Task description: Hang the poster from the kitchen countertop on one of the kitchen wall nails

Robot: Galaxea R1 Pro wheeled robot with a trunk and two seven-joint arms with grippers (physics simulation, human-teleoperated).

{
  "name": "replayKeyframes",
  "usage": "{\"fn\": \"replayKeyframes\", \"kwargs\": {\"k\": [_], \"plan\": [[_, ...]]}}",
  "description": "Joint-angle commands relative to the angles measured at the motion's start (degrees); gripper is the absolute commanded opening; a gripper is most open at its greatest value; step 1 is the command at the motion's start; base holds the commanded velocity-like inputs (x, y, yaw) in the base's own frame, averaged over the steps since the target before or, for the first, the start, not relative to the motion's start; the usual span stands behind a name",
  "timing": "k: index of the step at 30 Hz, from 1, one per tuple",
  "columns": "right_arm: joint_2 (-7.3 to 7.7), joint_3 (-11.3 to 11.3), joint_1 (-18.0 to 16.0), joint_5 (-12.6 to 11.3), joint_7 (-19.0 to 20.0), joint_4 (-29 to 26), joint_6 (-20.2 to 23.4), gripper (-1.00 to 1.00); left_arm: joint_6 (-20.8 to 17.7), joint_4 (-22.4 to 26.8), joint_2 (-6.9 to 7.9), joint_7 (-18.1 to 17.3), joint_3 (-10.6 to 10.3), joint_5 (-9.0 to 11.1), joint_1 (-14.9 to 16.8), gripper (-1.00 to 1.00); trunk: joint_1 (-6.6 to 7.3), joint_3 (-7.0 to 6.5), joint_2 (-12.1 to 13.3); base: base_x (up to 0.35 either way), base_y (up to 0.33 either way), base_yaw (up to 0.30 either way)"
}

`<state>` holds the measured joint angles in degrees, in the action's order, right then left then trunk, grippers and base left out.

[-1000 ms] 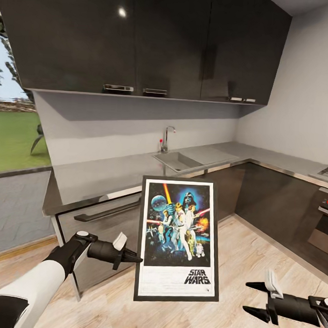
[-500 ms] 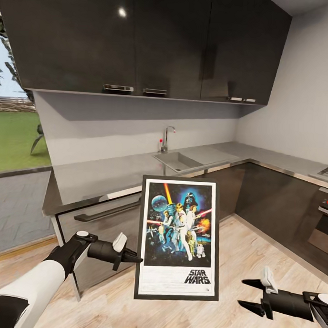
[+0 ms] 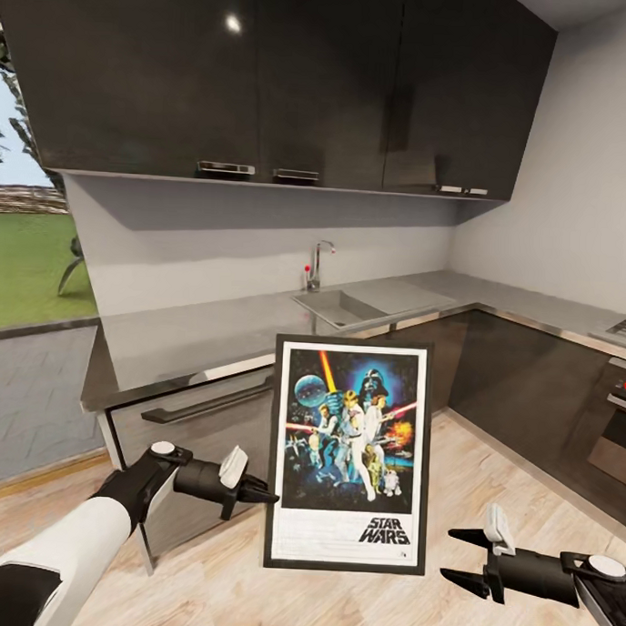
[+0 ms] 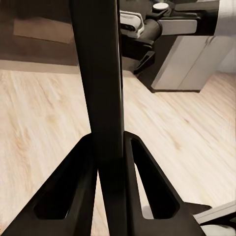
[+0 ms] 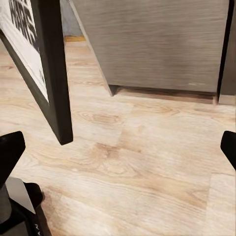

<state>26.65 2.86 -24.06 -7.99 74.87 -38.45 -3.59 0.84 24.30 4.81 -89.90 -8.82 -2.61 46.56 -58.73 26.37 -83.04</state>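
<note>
- The kitchen: dark upper cabinets [image 3: 269, 74] hang over a plain light-grey wall [image 3: 573, 197], with a wood floor [image 3: 487, 503] below. I can make out no wall nail on any stretch of wall from the head view; such a speck may be too small to tell here.
- The kitchen countertop, a glossy grey L-shaped tabletop [image 3: 194, 331], carries a built-in sink [image 3: 341, 307] and chrome tap [image 3: 317, 259]. Its visible surface carries no poster.
- The poster [image 3: 350, 456] is upright in the air in front of the lower cabinets, over the floor, its printed face turned toward the head camera and the "STAR WARS" logo at the bottom. In the right wrist view its lower frame corner [image 5: 56, 88] hangs above the floorboards, touching nothing.
- The left end effector [image 3: 259, 496] meets the poster's left edge low down; the left wrist view shows its two black fingers [image 4: 73, 191] pressed against either side of the thin frame [image 4: 101, 78], pinching it edge-on.
- The right end effector [image 3: 459, 556] sits low, right of the poster and apart from it, fingers spread and holding nothing.
- Progress, as I judge it: the pick-up is done, since the poster is off the tabletop and in a one-sided grip. Left to do: find a nail, carry the poster to it, raise it and hook it on. The edge pinch looks prone to letting the frame swing.
</note>
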Motion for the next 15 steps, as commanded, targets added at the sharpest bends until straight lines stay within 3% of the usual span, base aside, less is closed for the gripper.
{"fn": "replayKeyframes", "kwargs": {"k": [1, 9, 15], "plan": [[-0.02, 0.3, -0.1, -0.3, 0.0, 0.1, -0.4, 1.00, 0.4, 0.1, -0.09, -0.1, -0.2, -0.1, 0.0, -1.00, 0.00, 0.06, 0.0, 0.000, 0.000, 0.000], [-0.60, 0.3, -0.2, -0.1, -0.1, 0.1, -0.4, 1.00, 1.4, 0.2, -0.90, -0.1, -3.4, -0.1, 0.0, -1.00, 0.00, 0.06, 0.0, 0.000, 0.000, 0.000], [-0.85, 0.3, -0.3, -0.1, -0.1, 0.1, -0.4, 1.00, 3.3, 0.2, -1.01, -0.1, -3.9, -0.1, 0.0, -1.00, 0.00, 0.06, 0.0, 0.000, 0.000, 0.000]]}}
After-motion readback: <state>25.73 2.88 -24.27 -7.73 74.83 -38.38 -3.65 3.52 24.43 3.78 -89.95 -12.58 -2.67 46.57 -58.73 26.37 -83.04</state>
